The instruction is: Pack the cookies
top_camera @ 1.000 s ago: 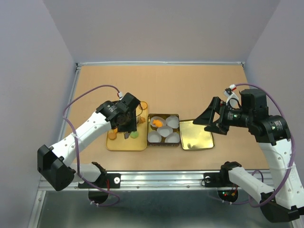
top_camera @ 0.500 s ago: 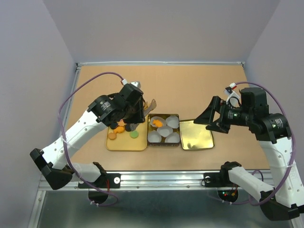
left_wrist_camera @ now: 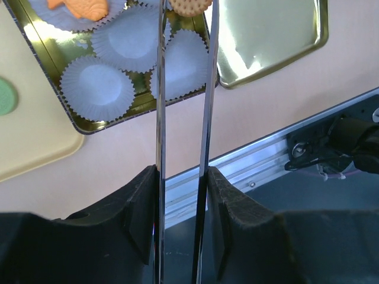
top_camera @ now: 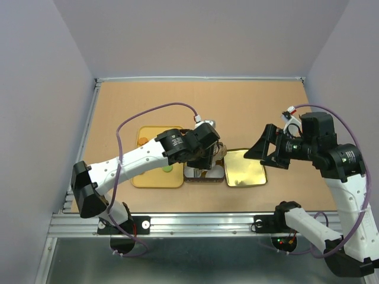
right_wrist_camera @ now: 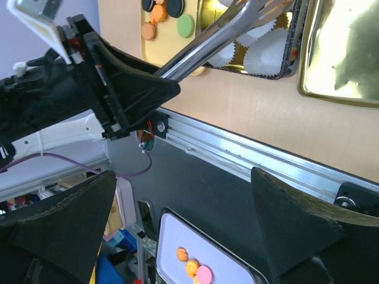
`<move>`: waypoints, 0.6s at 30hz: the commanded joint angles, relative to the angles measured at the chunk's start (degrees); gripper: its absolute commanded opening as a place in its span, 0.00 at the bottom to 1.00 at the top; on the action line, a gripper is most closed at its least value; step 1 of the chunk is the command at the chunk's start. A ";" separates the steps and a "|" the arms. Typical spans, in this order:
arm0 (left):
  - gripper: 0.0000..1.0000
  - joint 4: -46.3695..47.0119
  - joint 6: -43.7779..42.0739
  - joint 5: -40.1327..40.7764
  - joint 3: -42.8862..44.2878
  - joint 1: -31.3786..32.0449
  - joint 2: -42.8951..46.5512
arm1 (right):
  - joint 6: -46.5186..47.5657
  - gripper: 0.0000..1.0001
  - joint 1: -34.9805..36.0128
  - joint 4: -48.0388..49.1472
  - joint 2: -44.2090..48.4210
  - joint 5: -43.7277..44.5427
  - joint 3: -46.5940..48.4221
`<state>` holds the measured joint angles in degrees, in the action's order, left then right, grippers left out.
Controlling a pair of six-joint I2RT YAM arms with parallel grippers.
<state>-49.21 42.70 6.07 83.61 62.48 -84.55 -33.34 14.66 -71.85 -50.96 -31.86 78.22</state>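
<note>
**Entry: one cookie into the tin, step in hand**

- **Left fingers** [left_wrist_camera: 145, 195]: partly closed, clamped on the two shanks of the metal tongs [left_wrist_camera: 160, 89], lower centre of my wrist view.
- **Round cookie** [left_wrist_camera: 189, 6]: tan with a scalloped edge, pinched between the tong tips at the very top of the frame. It hangs above the right side of the tin, and only part of it shows.
- **Tin** [left_wrist_camera: 37, 50]: gold, open, standing on the desk [top_camera: 237, 106] and lined with white fluted paper cups.
  - One cup at upper left holds an orange fish-shaped cookie [left_wrist_camera: 80, 7].
  - The empty cup [left_wrist_camera: 96, 89] and its neighbours are bare.
- **Lid** [left_wrist_camera: 266, 35]: gold, inside up, lying just right of the tin.
- **Tray** [left_wrist_camera: 23, 124]: cream, just left of the tin. The remaining cookies [right_wrist_camera: 157, 12], orange, black and green, lie on it and show at the upper left of the right wrist view.
- **Right fingers** [right_wrist_camera: 65, 219]: wide apart, holding nothing, hovering over the right part of the lid.

**Handling notes (my judgement)**

- I cannot tell which cup lies straight under the tips, so I would settle that first and centre on a bare one.
- Lower the tips until the cookie is just above the paper. A drop from height could bounce it out or stand it on edge.
- Keep the blades off the fluted walls. The cups look light and would crumple or drag.
- Ease my squeeze slowly so the tongs spring open evenly, with no added pressure that might crack the cookie.
- Lift straight up afterwards so a blade does not hook the cup.
</note>
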 commanded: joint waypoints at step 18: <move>0.52 0.96 1.69 7.55 4.72 0.45 -6.32 | 2.67 1.00 0.20 -0.83 0.51 0.92 1.50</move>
<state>-48.47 43.99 10.96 85.54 62.78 -90.63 -31.75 14.66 -72.97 -51.00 -31.24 78.19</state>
